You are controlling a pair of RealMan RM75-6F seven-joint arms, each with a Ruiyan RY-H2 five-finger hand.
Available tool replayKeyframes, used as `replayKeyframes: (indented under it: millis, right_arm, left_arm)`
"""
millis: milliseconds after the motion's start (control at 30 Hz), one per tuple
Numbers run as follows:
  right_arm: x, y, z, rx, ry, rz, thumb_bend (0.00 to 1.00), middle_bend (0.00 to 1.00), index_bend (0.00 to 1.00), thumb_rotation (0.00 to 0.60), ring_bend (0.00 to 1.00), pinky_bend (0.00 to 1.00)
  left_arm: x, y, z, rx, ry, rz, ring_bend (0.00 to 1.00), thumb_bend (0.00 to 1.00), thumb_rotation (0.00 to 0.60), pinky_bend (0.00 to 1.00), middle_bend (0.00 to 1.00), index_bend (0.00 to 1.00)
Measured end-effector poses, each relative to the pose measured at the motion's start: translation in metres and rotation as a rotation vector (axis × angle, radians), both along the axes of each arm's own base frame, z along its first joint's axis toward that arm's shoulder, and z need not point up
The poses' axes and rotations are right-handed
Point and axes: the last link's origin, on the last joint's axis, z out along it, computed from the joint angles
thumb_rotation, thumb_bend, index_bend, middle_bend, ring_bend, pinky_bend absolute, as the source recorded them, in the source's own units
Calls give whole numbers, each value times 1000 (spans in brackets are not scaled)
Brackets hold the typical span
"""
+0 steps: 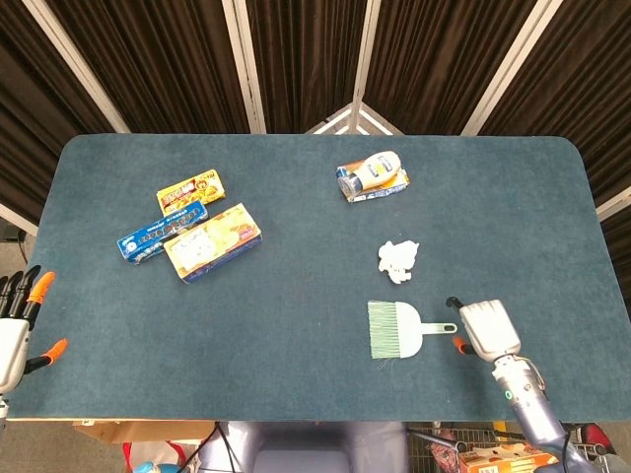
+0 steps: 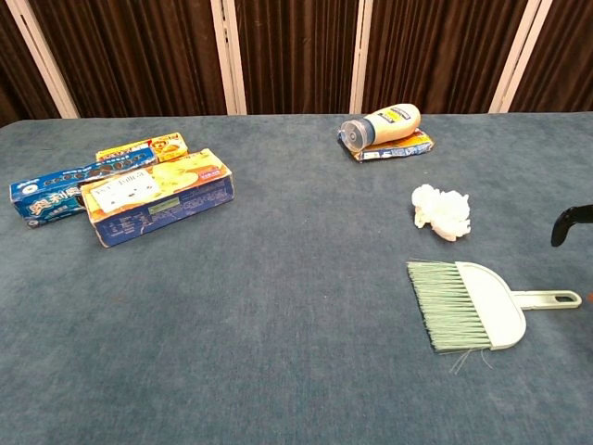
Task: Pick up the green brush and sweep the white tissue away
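Observation:
The green brush (image 1: 397, 330) lies flat on the blue table, bristles to the left and its pale handle pointing right; the chest view has the brush (image 2: 468, 304) low on the right. A crumpled white tissue (image 1: 398, 260) sits just beyond it, and this tissue (image 2: 442, 211) is apart from the bristles. My right hand (image 1: 485, 328) hovers just right of the handle's end, back up, holding nothing; only a dark fingertip (image 2: 572, 222) enters the chest view. My left hand (image 1: 15, 330) stays at the table's left edge, fingers spread and empty.
A mayonnaise bottle (image 1: 373, 175) lies on a packet at the back centre. Three snack boxes sit at the left: a yellow one (image 1: 212, 241), a blue one (image 1: 156, 234) and a small orange one (image 1: 189, 191). The table's front edge runs close below the brush.

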Motion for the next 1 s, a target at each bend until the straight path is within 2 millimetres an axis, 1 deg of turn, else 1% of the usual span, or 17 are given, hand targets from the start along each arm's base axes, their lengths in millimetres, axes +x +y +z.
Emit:
replayKeyframes:
  millis: [167, 333, 600, 833, 1000]
  right_arm:
    - [3, -2, -13, 18, 4, 0, 257, 1000, 429, 600, 1000, 947]
    - [4, -3, -20, 26, 7, -4, 257, 1000, 429, 600, 1000, 947]
    - [1, -7, -29, 27, 14, -15, 258, 1000, 442, 600, 1000, 947]
    - [1, -7, -37, 37, 12, -20, 268, 1000, 474, 600, 1000, 947]
    - [3, -9, -42, 36, 0, -20, 281, 1000, 477, 600, 1000, 947]
  left_arm:
    - [0, 1, 0, -3, -3, 0, 0, 86, 600, 0, 0, 0]
    - [-1, 1, 0, -4, -5, 1, 0, 86, 600, 0, 0, 0]
    - [0, 1, 0, -8, -5, -3, 0, 86, 600, 0, 0, 0]
    - [-1, 2, -1, -12, -4, -1, 0, 86, 600, 0, 0, 0]
    - [0, 2, -2, -16, -1, -3, 0, 86, 600, 0, 0, 0]
